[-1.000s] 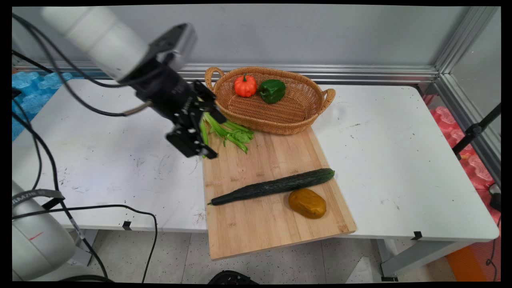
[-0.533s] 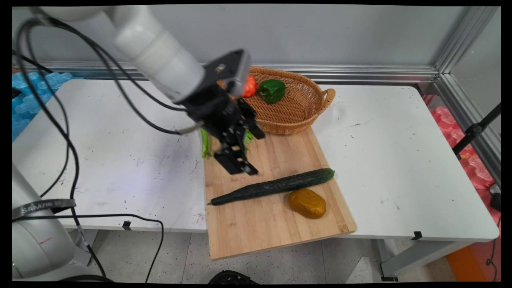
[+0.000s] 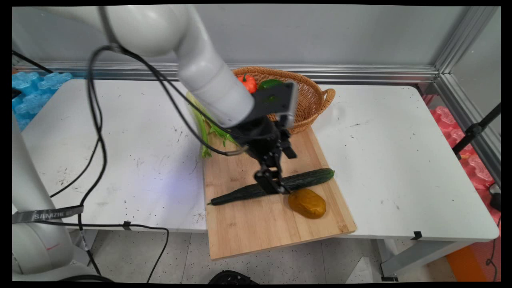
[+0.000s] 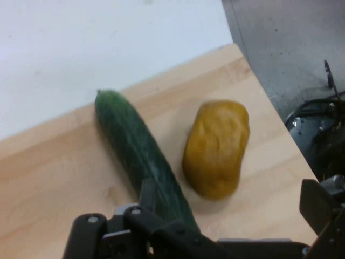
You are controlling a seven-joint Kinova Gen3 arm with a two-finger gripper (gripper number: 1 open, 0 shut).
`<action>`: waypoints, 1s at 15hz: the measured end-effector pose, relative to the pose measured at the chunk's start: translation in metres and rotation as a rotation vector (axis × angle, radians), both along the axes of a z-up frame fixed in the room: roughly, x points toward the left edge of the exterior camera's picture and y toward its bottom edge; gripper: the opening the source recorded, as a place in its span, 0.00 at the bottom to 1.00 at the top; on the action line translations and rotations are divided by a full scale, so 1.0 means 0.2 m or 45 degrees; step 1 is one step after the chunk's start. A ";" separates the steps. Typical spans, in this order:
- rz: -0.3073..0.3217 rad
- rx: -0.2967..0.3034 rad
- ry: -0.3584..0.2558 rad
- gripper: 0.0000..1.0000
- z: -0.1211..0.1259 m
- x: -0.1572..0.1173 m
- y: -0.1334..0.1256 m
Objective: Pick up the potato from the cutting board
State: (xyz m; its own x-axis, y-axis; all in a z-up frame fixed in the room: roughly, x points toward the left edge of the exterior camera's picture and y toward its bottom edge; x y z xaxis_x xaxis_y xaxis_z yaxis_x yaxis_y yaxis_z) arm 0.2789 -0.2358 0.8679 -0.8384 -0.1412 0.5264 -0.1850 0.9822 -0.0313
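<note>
tool (image 3: 276, 186): spread wide, holding nothing, over cucumber (image 3: 272, 186)
potato (image 4: 216, 148): just beside cucumber
tip: straddle cucumber mid-length, clear of potato

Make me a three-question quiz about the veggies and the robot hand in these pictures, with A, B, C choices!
1. Where does the cucumber lie?
A. in the basket
B. on the wooden board
C. on the floor

2. How many vegetables sit in the basket?
A. two
B. five
C. none

3. How is the end effector right now?
A. open and holding nothing
B. shut on the potato
C. shut on the celery

Answers:
1. B, the cucumber stretches across the wooden board beside the potato.
2. A, only an orange pumpkin and a green pepper show inside it.
3. A, the hand view shows its fingers spread apart over the cucumber and potato, with nothing between them.
</note>
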 end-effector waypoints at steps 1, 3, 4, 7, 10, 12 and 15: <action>-0.006 0.001 -0.004 1.00 -0.02 -0.03 -0.01; -0.018 0.005 -0.012 1.00 -0.07 -0.10 -0.04; -0.024 0.009 -0.017 1.00 -0.10 -0.13 -0.05; -0.041 0.018 -0.031 1.00 -0.16 -0.21 -0.09; -0.065 0.037 -0.050 1.00 -0.26 -0.31 -0.13; -0.079 0.045 -0.062 1.00 -0.31 -0.35 -0.15; -0.093 0.052 -0.075 1.00 -0.37 -0.39 -0.18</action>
